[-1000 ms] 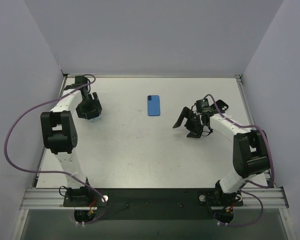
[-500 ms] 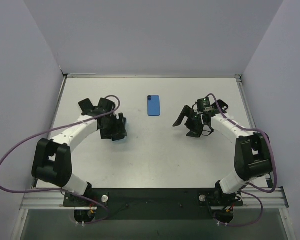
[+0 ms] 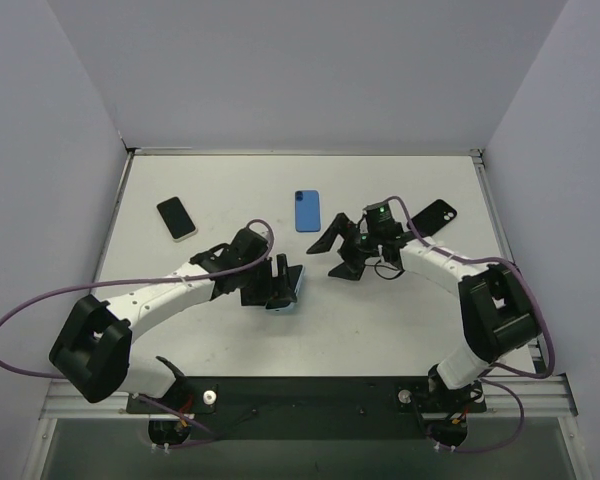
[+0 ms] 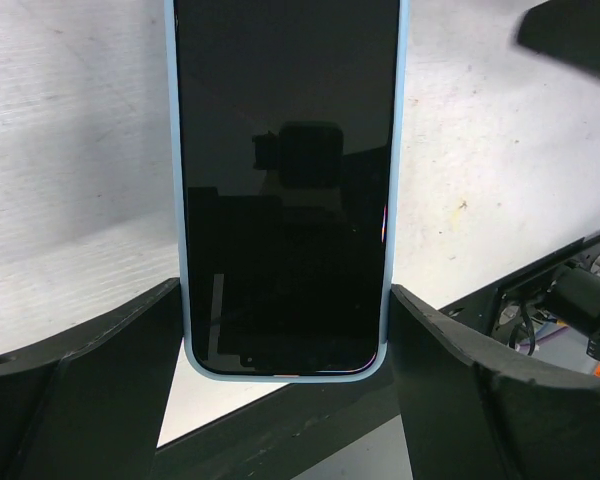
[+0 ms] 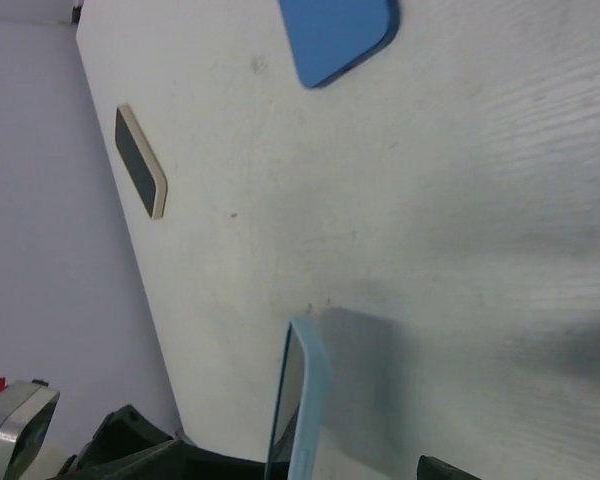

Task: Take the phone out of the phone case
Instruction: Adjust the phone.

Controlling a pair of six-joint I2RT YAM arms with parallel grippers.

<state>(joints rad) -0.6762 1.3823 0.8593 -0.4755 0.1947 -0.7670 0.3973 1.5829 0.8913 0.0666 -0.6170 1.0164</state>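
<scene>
- The left claw [image 3: 277, 283] is pinching the phone [image 4: 285, 180] by its two long sides, low down near one end.
- The phone sits in its light blue case [image 5: 305, 410], with the dark screen facing the left claw's camera.
- The phone's long way runs straight out from the left claw, between the fingers and on past them.
- The right claw [image 3: 323, 260] is spread wide and holds nothing. It is near the phone but not touching it.
- From the right claw, the phone lies just ahead and shows its thin edge. The free end of the phone is the part closest to that claw.
- So the left claw has the phone, and I think the right claw is the free one to work on the case.
- The far end of the phone is cut off in the left claw's view.
- The back of the case is hidden.
- The right claw's own fingers hardly show in its own view.
- I cannot tell if the phone touches the table [image 3: 220, 190] or hangs just over it.
</scene>
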